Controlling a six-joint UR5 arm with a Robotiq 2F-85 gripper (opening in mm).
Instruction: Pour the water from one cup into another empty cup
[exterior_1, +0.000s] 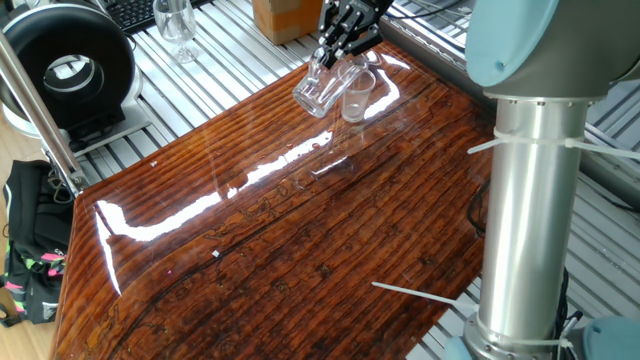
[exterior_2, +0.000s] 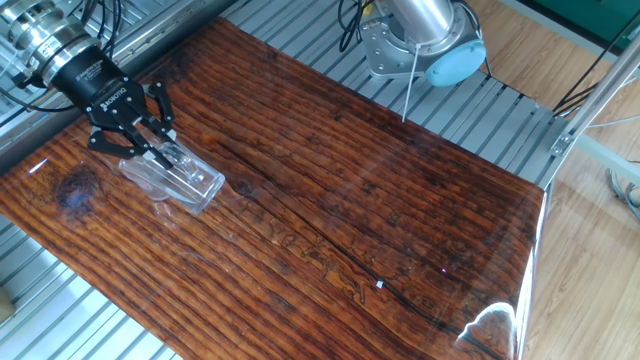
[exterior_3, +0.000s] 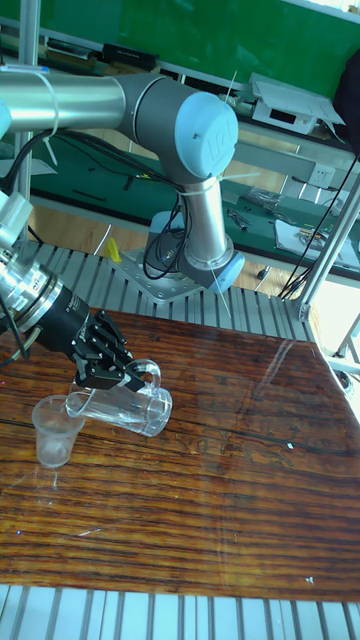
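Right now your gripper (exterior_3: 112, 377) has its jaws closed on the clear tumbler (exterior_3: 125, 408), gripping it by its handle, and the glass is tipped almost onto its side above the worktop (exterior_3: 200, 500). In the tall fixed view the tumbler's mouth points at the small cloudy cup (exterior_3: 54, 429) and sits just over that cup's rolled rim, while its thick base points away from the cup. The cloudy cup stands upright on the worktop, below and just beside the gripper. You cannot tell from any view how much water is in either vessel; nothing clear shows in the small cup.

In one fixed view, the tumbler (exterior_1: 318, 88) is held tipped to the left of the cloudy cup (exterior_1: 357, 95), with the gripper (exterior_1: 338, 48) above both. In the other fixed view, the tumbler (exterior_2: 172, 180) hides the cup. Beyond the cloudy cup, off the worktop, you can see a stemmed glass (exterior_1: 176, 26) and a cardboard box (exterior_1: 283, 18).
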